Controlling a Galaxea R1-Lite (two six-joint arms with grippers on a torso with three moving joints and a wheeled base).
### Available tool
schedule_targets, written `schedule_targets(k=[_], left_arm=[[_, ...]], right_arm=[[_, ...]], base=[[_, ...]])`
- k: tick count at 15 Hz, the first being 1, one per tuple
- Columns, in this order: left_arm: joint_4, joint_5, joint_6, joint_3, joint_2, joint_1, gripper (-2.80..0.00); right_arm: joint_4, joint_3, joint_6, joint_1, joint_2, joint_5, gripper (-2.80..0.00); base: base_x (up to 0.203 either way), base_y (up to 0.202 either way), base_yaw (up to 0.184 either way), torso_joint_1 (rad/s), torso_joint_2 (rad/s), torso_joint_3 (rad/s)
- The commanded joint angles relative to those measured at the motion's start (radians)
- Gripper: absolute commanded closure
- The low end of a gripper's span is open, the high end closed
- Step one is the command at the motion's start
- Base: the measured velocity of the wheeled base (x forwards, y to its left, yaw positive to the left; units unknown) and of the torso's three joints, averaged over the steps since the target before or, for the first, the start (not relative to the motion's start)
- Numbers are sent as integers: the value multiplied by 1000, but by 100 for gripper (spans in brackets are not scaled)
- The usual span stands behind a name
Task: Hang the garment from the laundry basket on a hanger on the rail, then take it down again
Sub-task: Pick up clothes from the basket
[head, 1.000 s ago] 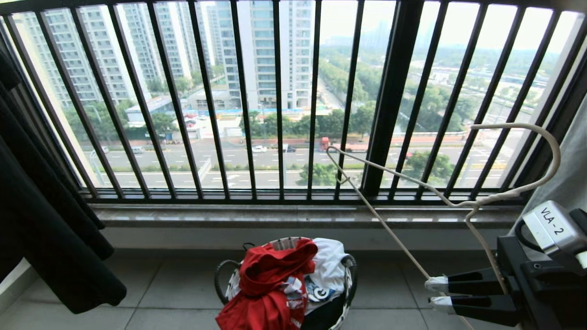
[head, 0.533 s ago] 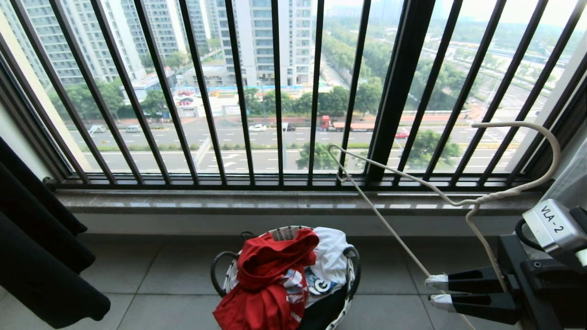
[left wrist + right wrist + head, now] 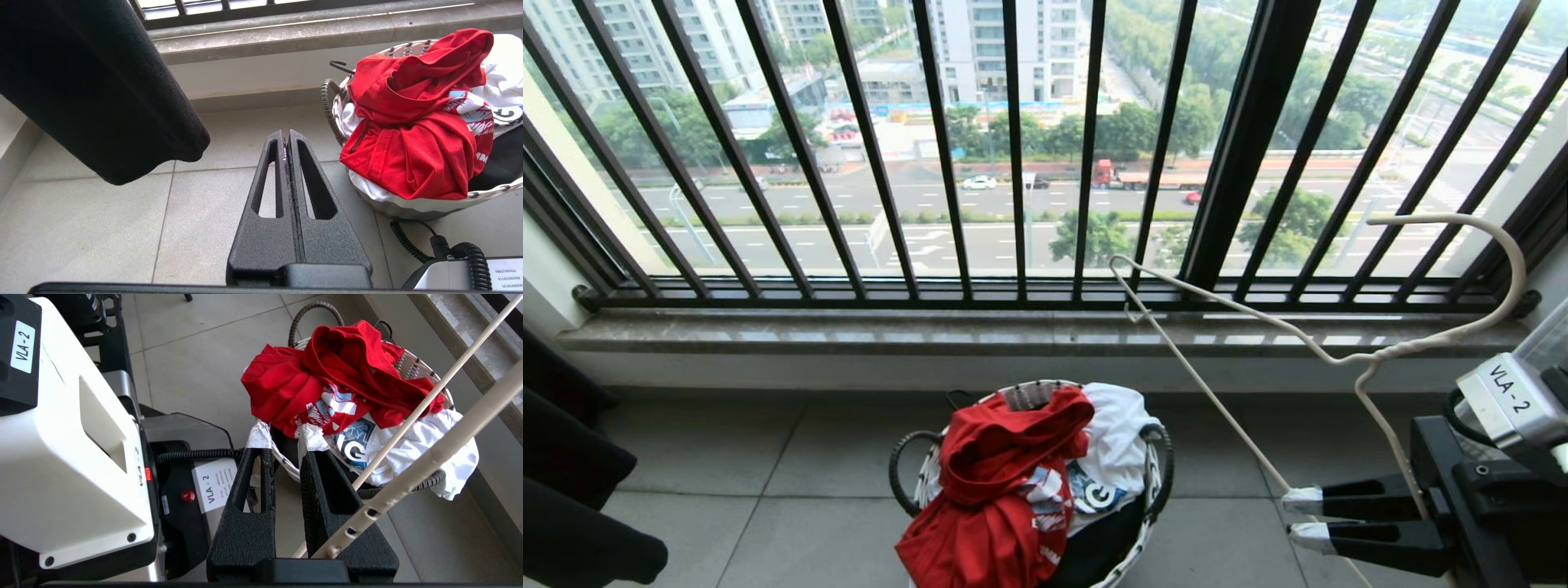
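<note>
My right hand [image 3: 1290, 516] sits at about four o'clock in the head view, its white-taped fingertips [image 3: 1300, 500] set narrowly apart and the thin off-white hanger [image 3: 1327, 359] held between them. From that grip the wire runs up toward one o'clock, where the twisted neck gives way to the big curved hook in front of the window railing [image 3: 1013, 155]. In the right wrist view the hanger [image 3: 412, 473] crosses just beside one black finger; I can't make out the exact point of contact there.

The red T-shirt [image 3: 1001, 490] lies bunched on top of the laundry basket [image 3: 1153, 482] at six o'clock in the head view, draped over the near rim, its printed lettering partly showing. A white printed garment [image 3: 1115, 445] lies under and beside it, toward the basket's three o'clock side. The basket stands on the tiled floor [image 3: 768, 506] below the stone window sill [image 3: 931, 331].

My left hand [image 3: 286, 141] is out of the head view. Its own wrist camera shows the two black fingers pressed flat together with nothing between them — hanging above the floor tiles, with the basket [image 3: 408, 206] and the red T-shirt [image 3: 412, 139] off to one side. A black garment [image 3: 572, 523] hangs at eight o'clock in the head view — well apart from the basket.
</note>
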Motion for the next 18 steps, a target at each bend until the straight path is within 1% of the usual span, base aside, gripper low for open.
schedule_targets(k=[1,18], left_arm=[[0,0,0,0,1,0,0],[0,0,-1,0,0,0,0]], right_arm=[[-1,-1,-3,-2,-7,4,0],[0,-1,-5,-5,-36,4,0]], base=[[0,0,0,2,7,-193],[0,0,0,2,3,-198]])
